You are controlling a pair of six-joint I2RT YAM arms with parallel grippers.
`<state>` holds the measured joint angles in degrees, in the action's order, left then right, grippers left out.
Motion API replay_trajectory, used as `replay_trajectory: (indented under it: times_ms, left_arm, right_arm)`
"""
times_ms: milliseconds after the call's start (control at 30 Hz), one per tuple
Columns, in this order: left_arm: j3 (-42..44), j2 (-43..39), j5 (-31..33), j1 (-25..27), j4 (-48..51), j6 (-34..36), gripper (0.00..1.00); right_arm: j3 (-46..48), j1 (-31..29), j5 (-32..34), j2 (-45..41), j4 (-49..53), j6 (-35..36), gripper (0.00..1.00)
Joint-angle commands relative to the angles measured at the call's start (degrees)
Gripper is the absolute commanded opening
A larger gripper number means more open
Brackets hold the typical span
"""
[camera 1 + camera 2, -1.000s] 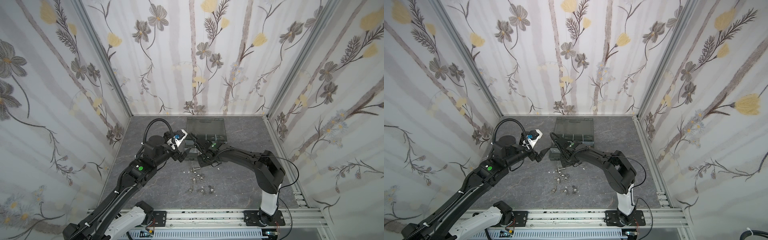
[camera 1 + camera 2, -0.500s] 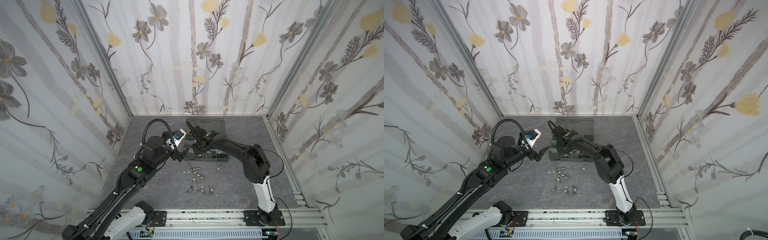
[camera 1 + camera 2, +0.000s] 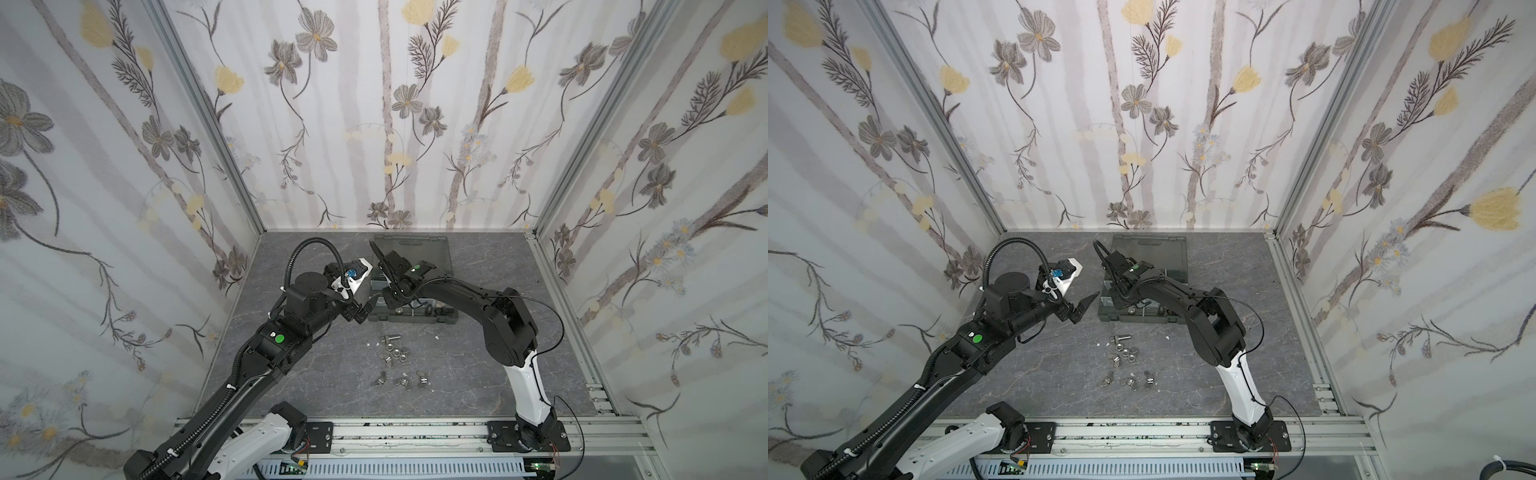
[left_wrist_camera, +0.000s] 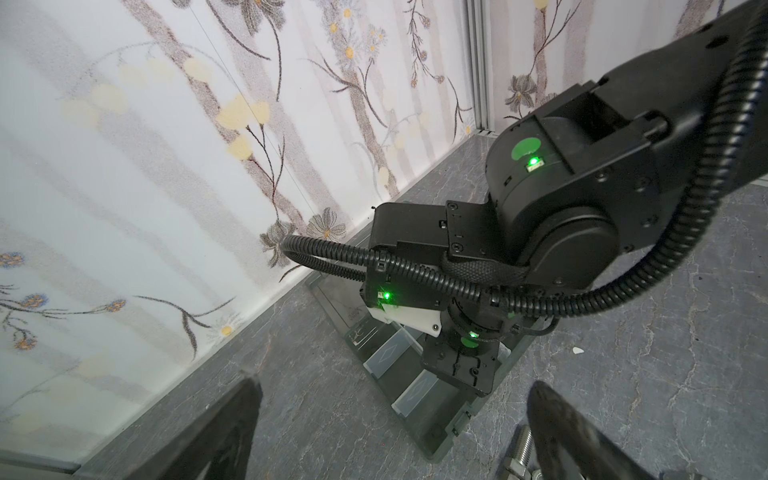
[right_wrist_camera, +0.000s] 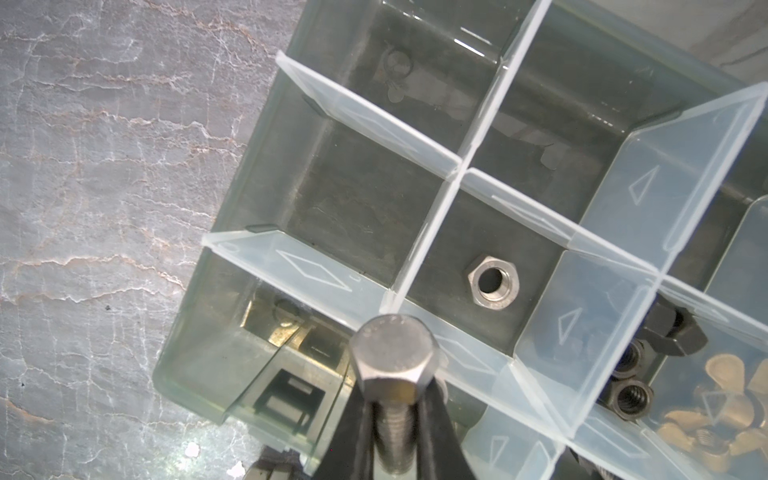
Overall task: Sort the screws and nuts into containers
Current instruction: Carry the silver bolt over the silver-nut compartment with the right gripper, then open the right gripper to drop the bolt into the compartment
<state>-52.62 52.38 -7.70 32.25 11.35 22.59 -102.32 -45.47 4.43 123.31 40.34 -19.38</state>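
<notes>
Got left jaws gaping wide just left of the organizer case (image 3: 419,321). Also got right jaws clamped on a silver hex bolt (image 5: 392,361) over the case's left end. Spotted inside the case: one silver hex nut (image 5: 492,286) alone in a compartment, black nuts (image 5: 665,328) and brass wing nuts (image 5: 727,399) nearby.

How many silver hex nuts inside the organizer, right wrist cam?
1: silver hexagonal nut flat in the compartment beyond the gripped silver hex-head bolt. Translucent dividers may hide others.
</notes>
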Motion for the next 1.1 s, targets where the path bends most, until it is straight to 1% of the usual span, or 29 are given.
replay_trajectory:
  times_ms: [0, 100, 433, 733, 833, 1067]
  left_arm:
    - [-0.56, -0.25, -0.03, 0.05, -0.37, 0.68, 1.0]
    - [-0.6, -0.2, -0.14, 0.09, -0.37, 0.7, 1.0]
    - [-0.29, -0.4, -0.77, 0.07, -0.54, 0.61, 1.0]
    - [-0.37, -0.77, -0.73, 0.07, -0.1, 0.64, 1.0]
    - [-0.3, -0.73, -0.73, 0.07, -0.1, 0.61, 1.0]
    - [-0.42, -0.96, -0.79, 0.03, -0.03, 0.7, 1.0]
  right_arm:
    - [0.13, -0.14, -0.21, -0.45, 1.24, 0.96, 0.11]
    - [1.0, -0.56, 0.63, -1.72, 0.97, 1.49, 0.08]
    - [3.54, -1.11, 1.9, -3.16, 0.85, 1.71, 0.09]
    - [3.28, -1.04, 1.63, -2.37, 0.71, 1.89, 0.21]
    - [3.27, -1.11, 1.64, -2.27, 0.88, 2.02, 0.23]
    - [3.62, -1.11, 1.7, -2.5, 1.07, 2.31, 0.23]
